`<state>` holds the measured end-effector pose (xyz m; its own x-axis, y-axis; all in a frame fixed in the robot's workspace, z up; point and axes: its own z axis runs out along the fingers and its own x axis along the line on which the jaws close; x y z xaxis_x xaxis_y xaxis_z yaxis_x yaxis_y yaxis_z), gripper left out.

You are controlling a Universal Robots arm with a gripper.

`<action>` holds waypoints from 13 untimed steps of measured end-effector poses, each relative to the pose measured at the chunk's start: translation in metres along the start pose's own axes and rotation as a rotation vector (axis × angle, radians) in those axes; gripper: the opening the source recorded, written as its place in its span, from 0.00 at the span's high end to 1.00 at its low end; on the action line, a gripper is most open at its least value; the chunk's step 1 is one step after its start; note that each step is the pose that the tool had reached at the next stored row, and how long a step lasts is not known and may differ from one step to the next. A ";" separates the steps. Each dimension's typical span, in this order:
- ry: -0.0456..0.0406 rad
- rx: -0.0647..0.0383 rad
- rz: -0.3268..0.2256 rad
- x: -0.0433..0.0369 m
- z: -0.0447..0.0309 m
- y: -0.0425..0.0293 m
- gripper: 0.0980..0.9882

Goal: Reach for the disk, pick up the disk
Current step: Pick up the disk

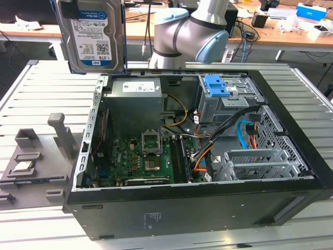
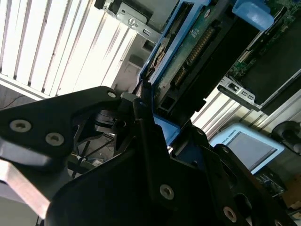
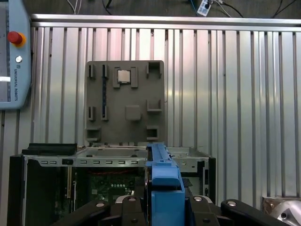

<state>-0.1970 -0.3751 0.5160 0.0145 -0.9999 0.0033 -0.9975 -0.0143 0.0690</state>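
Disk (image 1: pixel 91 34): hangs upright in the air, clear of the counter (image 1: pixel 47 88), above the open computer case (image 1: pixel 208 208) at its corner on the exterior view's left, label facing the camera. Sits clamped by its blue-edged side in the end effector (image 3: pixel 162 209), drawn narrow around it in both wrist views. Below, inside the case, a blue latch (image 1: pixel 217 86) and a green circuit board (image 1: pixel 140 156). Beside the case, on the exterior view's left, a grey tray (image 1: pixel 52 156) carrying a small silver chip (image 1: pixel 23 166).

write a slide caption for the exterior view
Open computer case on the slatted table, the disk held aloft above it
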 end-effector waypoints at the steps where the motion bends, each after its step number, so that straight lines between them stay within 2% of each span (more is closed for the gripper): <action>1: 0.0000 0.000 0.000 0.0000 -0.0002 -0.0026 0.70; 3: 0.0000 0.000 0.000 0.0001 -0.0007 -0.0107 0.70; 11: 0.0000 0.000 0.000 0.0000 -0.0022 -0.0321 0.70; 12: 0.0000 0.000 0.000 -0.0001 -0.0025 -0.0360 0.70; 13: -0.0001 0.000 0.000 -0.0001 -0.0030 -0.0434 0.70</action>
<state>-0.1534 -0.3743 0.5160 0.0145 -0.9999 0.0032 -0.9975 -0.0143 0.0694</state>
